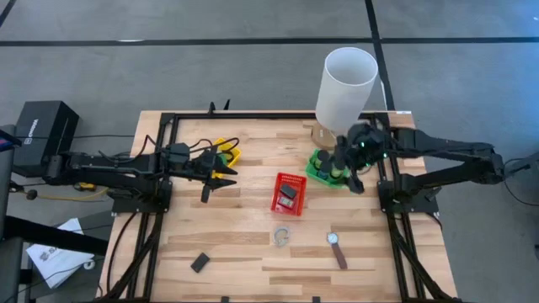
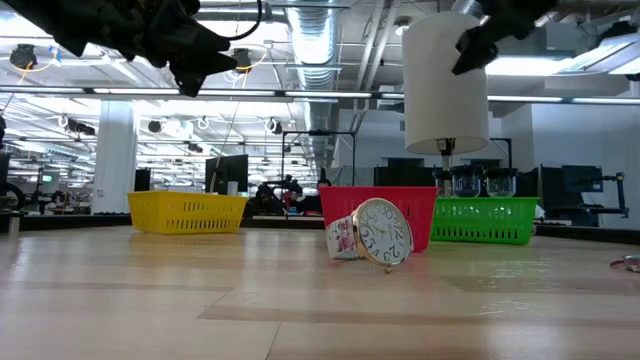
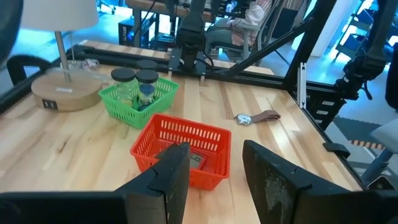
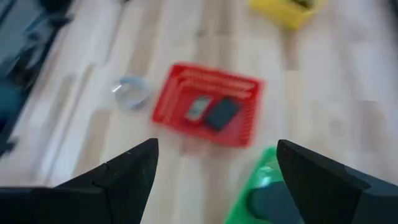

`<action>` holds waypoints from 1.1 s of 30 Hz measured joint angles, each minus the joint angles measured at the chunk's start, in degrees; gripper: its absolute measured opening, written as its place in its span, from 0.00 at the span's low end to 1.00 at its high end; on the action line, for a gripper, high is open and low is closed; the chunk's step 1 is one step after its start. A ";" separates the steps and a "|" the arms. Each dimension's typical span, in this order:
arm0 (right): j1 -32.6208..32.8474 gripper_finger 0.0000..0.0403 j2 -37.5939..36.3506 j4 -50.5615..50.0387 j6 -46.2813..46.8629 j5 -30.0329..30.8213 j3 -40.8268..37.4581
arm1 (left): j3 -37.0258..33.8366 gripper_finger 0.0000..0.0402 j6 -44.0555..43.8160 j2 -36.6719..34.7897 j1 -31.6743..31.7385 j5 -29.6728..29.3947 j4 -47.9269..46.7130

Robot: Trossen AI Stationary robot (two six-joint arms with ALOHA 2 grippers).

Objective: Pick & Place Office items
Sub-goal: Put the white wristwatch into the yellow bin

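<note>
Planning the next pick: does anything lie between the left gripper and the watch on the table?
Yes. In the high view the red basket sits between the left gripper and the watch. The left wrist view shows the same: the basket is near, the watch beyond it. The gripper is above the table and open.

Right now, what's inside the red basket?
Two flat items lie in the red basket: a black rectangle and a smaller grey-green one beside it. The left wrist view shows only one edge; the gripper's own finger hides the rest.
</note>
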 joint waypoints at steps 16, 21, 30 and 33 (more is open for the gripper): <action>5.69 0.79 0.93 15.59 -4.45 -0.19 -11.59 | 0.00 0.36 0.66 0.00 0.00 -0.02 5.55; 5.80 0.79 5.57 17.82 -2.91 -0.10 -11.51 | 0.00 0.36 0.63 0.00 0.00 -0.01 6.51; 2.94 0.79 14.34 17.71 -3.09 0.79 -11.55 | 0.00 0.36 -5.34 0.25 -0.86 -0.10 8.23; 2.14 0.79 17.01 15.50 -0.64 0.54 -11.54 | -0.02 0.35 -4.41 1.46 -2.50 -0.08 8.50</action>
